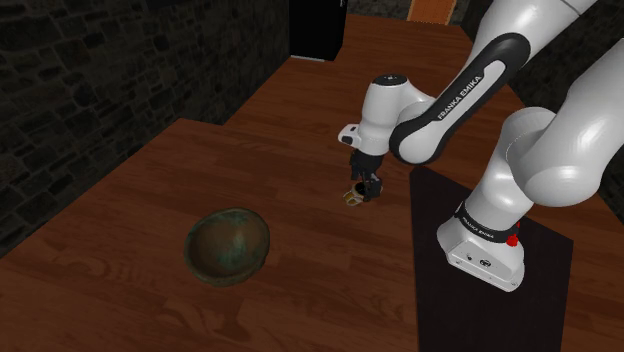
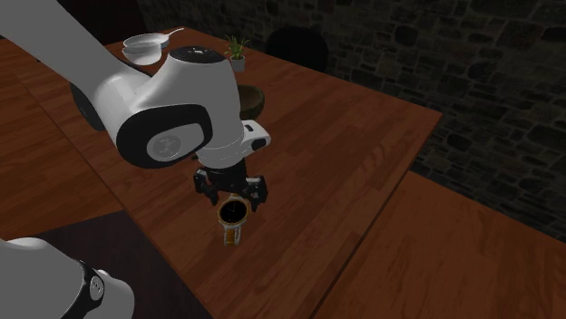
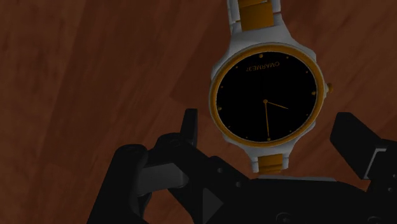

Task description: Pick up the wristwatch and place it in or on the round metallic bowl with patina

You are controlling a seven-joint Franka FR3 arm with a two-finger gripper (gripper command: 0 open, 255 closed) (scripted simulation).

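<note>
Wrist view: wristwatch [image 3: 266, 102] face up on the table [image 3: 95, 76], dial between the fingers [image 3: 189, 127] of the gripper [image 3: 268, 126]; gold bezel, silver-and-gold band.
Gripper state: spread, one finger on each side of the case, no contact visible; nothing held.
Wristwatch position: well apart from the bowl [image 1: 228, 245], toward the shoulder view's upper right of it, same table.
Step in hand (judged): closure on the case.
Technique: centre over the dial; lower to case height; close across the case, not the band; mind the crown facing one finger, a likely slip point; lift straight up before travel toward the bowl.
Shoulder view only: bowl interior with green patina; bare table between bowl and wristwatch.
Second exterior view only: potted plant [image 2: 236, 47] and white dish [image 2: 145, 47] beyond the bowl; bowl partly behind the arm [image 2: 172, 118].
</note>
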